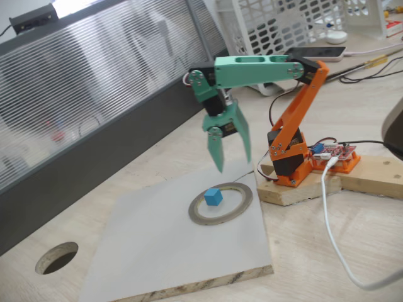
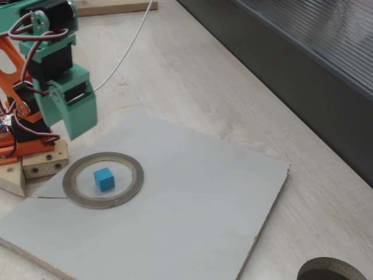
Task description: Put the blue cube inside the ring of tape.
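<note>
The blue cube (image 1: 213, 197) (image 2: 104, 178) rests on the grey board inside the ring of tape (image 1: 243, 202) (image 2: 129, 193), which lies flat around it; the cube sits apart from the rim. In both fixed views my green gripper (image 1: 232, 162) (image 2: 77, 129) hangs above the ring's far edge, fingers pointing down and spread apart. Nothing is between the fingers, and the gripper is clear of the cube.
A grey board (image 1: 151, 251) (image 2: 192, 204) lies on the wooden table. A dark round hole (image 1: 56, 257) (image 2: 329, 272) is cut in the tabletop. The orange arm base (image 1: 291, 160) stands on a wooden block with a white cable (image 1: 330, 233) trailing forward.
</note>
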